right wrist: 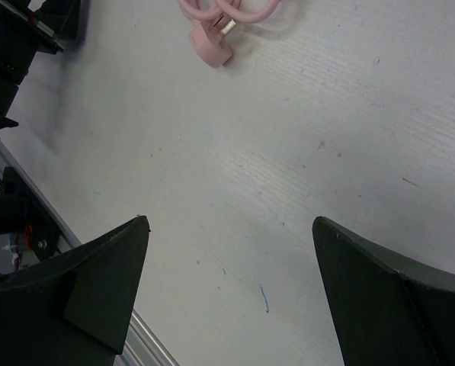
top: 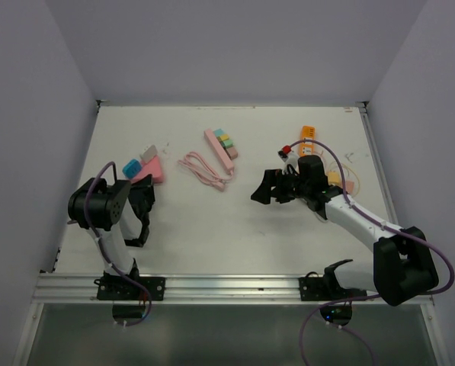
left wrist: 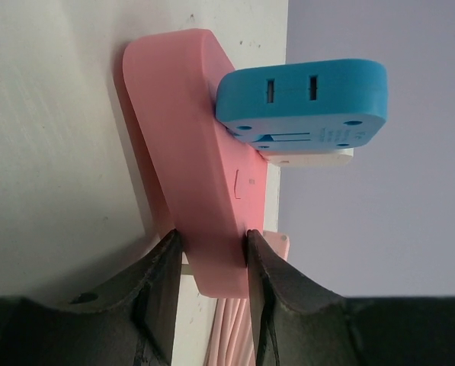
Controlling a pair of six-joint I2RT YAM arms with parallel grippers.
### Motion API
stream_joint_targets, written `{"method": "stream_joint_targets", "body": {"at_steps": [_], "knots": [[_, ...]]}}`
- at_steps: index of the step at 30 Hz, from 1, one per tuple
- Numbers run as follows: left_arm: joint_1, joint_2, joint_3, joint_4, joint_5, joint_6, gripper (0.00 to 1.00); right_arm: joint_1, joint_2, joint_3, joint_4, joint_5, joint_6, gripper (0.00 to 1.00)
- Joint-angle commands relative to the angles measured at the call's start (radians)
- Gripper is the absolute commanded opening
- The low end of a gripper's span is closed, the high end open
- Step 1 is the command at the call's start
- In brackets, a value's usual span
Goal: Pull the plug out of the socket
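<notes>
Left fingers (left wrist: 160,297) pinch the pink socket (left wrist: 197,168) at the table's (top: 212,229) nine o'clock, with the blue plug (left wrist: 302,95) seated toward my eleven o'clock. I should clamp firmly; my right gripper (right wrist: 229,223), wide open and empty, must pull it straight.

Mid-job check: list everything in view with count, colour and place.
power strip: one, pink, left side, between the left fingers
blue plug: one, blue, in that strip's far end
white plug: one, white, beside the blue plug
cable: one, pink, coiled, centre
second strip: one, pink, far centre, carrying coloured blocks
orange block: one, orange, far right
red piece: one, red, small, on the right arm's cable
table: one, white
left fingers: two, black, pressed on both sides of the power strip
right fingers: two, black, spread wide above bare table, holding nothing
</notes>
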State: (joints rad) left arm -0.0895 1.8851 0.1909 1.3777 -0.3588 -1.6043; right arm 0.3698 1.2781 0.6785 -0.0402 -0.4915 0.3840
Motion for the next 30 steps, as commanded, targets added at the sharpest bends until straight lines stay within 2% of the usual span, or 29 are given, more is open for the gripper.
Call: {"method": "stream_joint_targets", "body": {"at_steps": [1,8,12,18,26,30], "knots": [[0.017,-0.024,-0.044,0.107,0.102,0.113,0.22,0.008,0.001,0.024,0.026,-0.022,-0.016,0.92],[0.017,-0.153,-0.048,-0.020,0.389,0.292,0.15,0.011,-0.008,0.026,0.025,-0.024,-0.017,0.92],[0.017,-0.320,-0.035,-0.293,0.510,0.386,0.02,0.014,-0.014,0.026,0.020,-0.025,-0.022,0.92],[0.016,-0.498,-0.028,-0.610,0.629,0.501,0.00,0.052,-0.022,0.030,0.005,-0.018,-0.057,0.91],[0.016,-0.624,-0.152,-0.654,0.687,0.486,0.00,0.147,-0.010,0.053,-0.066,0.025,-0.118,0.91],[0.014,-0.646,-0.182,-0.670,0.792,0.488,0.00,0.194,-0.023,0.059,-0.090,0.037,-0.138,0.91]]}}
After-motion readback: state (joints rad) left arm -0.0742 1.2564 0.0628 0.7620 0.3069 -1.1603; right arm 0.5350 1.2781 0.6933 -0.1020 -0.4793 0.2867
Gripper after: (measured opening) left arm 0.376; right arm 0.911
